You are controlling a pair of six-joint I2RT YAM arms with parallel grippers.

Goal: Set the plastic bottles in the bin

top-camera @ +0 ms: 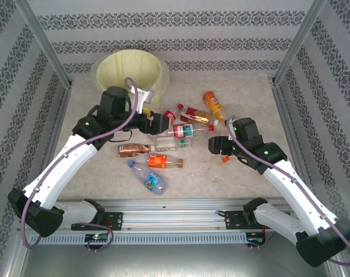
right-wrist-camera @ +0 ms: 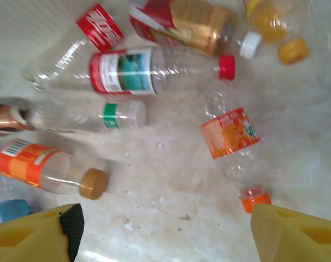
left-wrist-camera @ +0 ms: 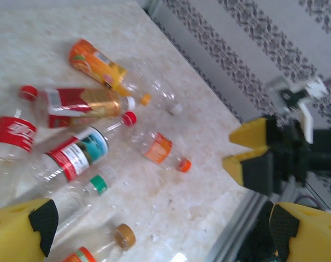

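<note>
The bin stands at the upper left of the top view, at the far edge of the counter. It is round and creamy white, with a pale yellow bag inside. The bottles lie on their sides on the counter in the middle of the frame. They are below and to the right of the bin, apart from it.

The orange bottle is the highest and furthest right. Just left of it lie the red and gold bottle and the clear bottle with a red band. Under them is the red and teal bottle, then the clear bottle with a green band. The brown bottle is on the left. The bottle with a brown cap sits lower, and the blue bottle is lowest.

The left tool is just left of the clear bottle with a red band. In the left wrist view its yellow fingers sit in the two bottom corners, spread wide, pinching nothing.

The right tool is to the right of the pile. In the right wrist view its fingers are spread wide too. The small orange-label bottle appears just above the lower right finger. Its orange cap looks very near that fingertip. They do not touch: the finger is still high over the counter.
</note>
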